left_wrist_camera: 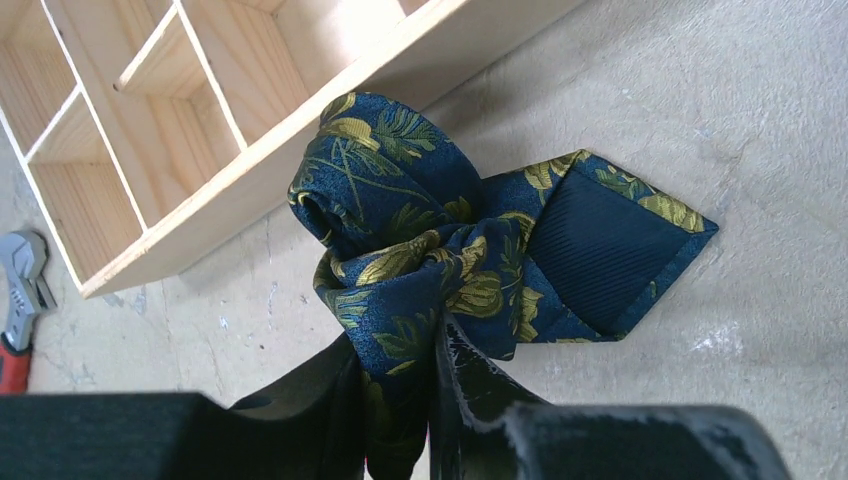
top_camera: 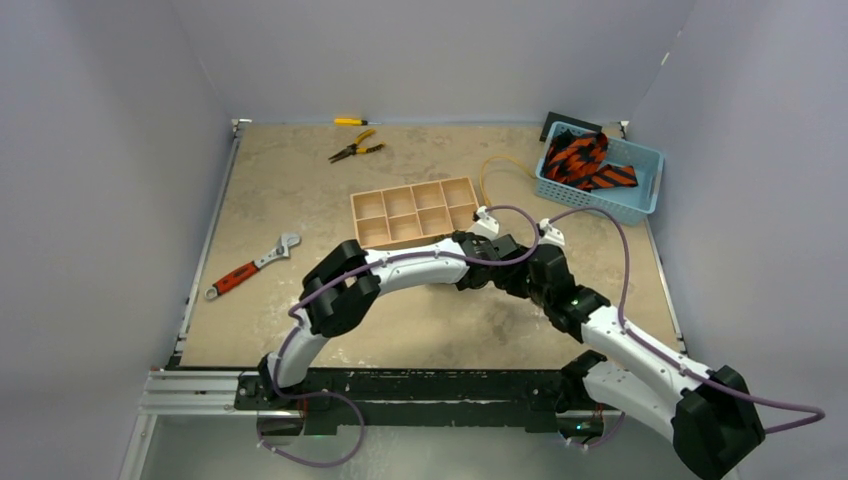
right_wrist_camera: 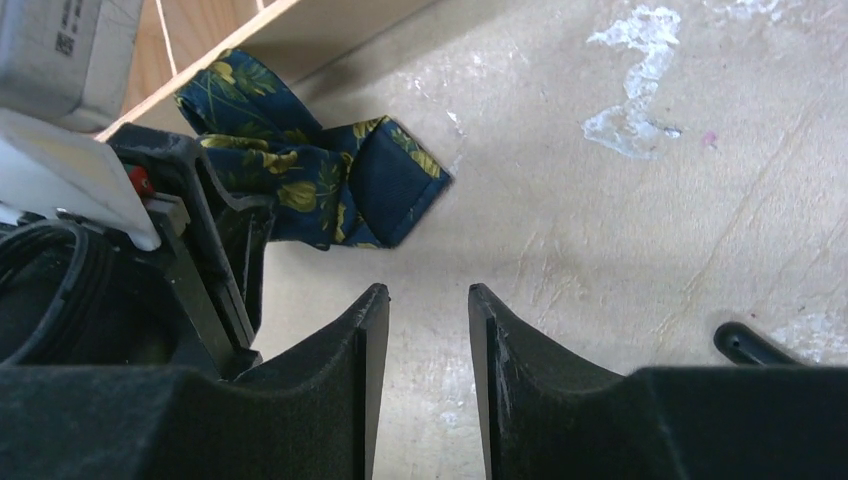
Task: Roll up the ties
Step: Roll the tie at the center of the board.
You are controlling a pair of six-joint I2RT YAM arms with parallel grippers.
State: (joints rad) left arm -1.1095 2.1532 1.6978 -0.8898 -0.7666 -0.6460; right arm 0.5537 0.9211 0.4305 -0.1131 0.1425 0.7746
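**Top view.** The left arm (top_camera: 400, 268) and the right arm (top_camera: 620, 335) meet just beside the near right corner of the wooden tray (top_camera: 415, 212). What lies beneath their wrists is hidden here. At the far right, 1 blue basket (top_camera: 640, 190) holds the orange-red ties (top_camera: 582, 160) in a loose heap, not yet rolled.

**Left wrist view.** The navy tie (left_wrist_camera: 400, 200), patterned with gold leaves, is wound into a loose coil just beside the tray's outer wall (we cannot tell whether it touches). Its pointed end lies flat on the table (left_wrist_camera: 700, 120), to the right of the coil. The left gripper (left_wrist_camera: 395, 360) is nearly closed and pinches a fold of the coil's fabric.

**Right wrist view.** The right gripper (right_wrist_camera: 428, 300) stands partly open and holds nothing. It hovers over bare table near the coil.

**Handling.** We judge the fabric light, soft and slippery, so the coil would likely spring loose if let go. The surest hold seems to be across the coil's 2 flat sides, since a grip on the free tip would control nothing.
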